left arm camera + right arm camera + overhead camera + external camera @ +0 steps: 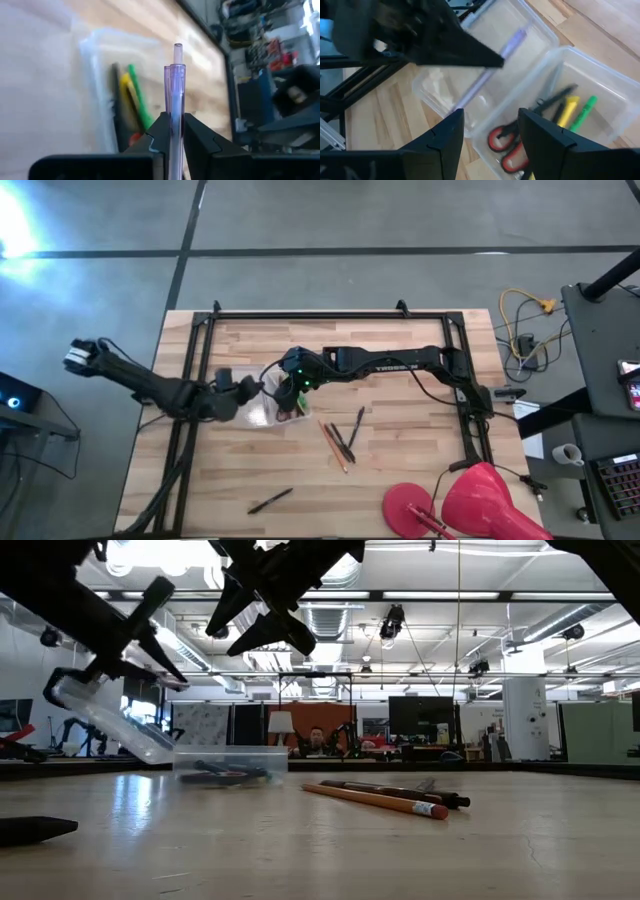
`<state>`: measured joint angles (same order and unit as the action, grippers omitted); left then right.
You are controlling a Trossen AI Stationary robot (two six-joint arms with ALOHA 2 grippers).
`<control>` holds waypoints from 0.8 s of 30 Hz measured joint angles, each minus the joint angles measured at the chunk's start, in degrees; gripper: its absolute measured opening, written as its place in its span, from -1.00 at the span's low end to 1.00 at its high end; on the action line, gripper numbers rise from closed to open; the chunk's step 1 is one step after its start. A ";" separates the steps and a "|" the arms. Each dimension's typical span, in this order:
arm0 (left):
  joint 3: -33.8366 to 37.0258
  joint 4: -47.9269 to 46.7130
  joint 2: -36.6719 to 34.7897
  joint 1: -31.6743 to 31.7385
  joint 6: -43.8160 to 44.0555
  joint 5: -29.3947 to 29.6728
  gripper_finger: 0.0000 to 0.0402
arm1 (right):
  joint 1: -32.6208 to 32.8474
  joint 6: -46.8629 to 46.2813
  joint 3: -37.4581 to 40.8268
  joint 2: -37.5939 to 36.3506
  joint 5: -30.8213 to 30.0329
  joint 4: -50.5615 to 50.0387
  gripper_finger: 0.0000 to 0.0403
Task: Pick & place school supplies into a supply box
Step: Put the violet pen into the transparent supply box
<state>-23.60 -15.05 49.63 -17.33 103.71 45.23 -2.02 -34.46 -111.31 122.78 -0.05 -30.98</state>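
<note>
- Your desk [400,460] carries the supply box [288,408] near its middle, between the two arms; its clear lid [105,720] is tilted open.
- Inside the box, your right wrist view shows red-handled scissors [504,145], a black pen [555,97], a yellow marker [567,111] and a green marker [584,112].
- Your left gripper [172,135] hangs above the box, fingers clamped on a clear purple pen [175,95].
- Your right gripper [487,132] hovers over the box too, fingers spread and holding nothing.
- The high view shows you what lies loose: pencils and pens [342,440] beside the box, and a lone black pen [270,500] near the front edge.
- The low view picks out an orange pencil [375,800] lying flat.
</note>
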 joint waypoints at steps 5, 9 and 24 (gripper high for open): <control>0.27 3.12 2.27 1.05 -0.77 -1.03 -0.89 | 0.00 0.00 0.00 0.00 0.00 -0.02 -0.12; -0.10 4.56 1.27 -0.06 -2.61 -1.58 -0.88 | 0.00 0.00 0.00 0.00 0.00 0.00 -0.12; -25.84 -33.13 4.14 0.27 -16.26 -1.81 -0.91 | 0.00 0.00 0.00 0.00 0.00 -0.02 -0.12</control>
<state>-49.44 -48.19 53.77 -17.05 87.45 43.42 -2.02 -34.46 -111.31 122.78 -0.05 -31.00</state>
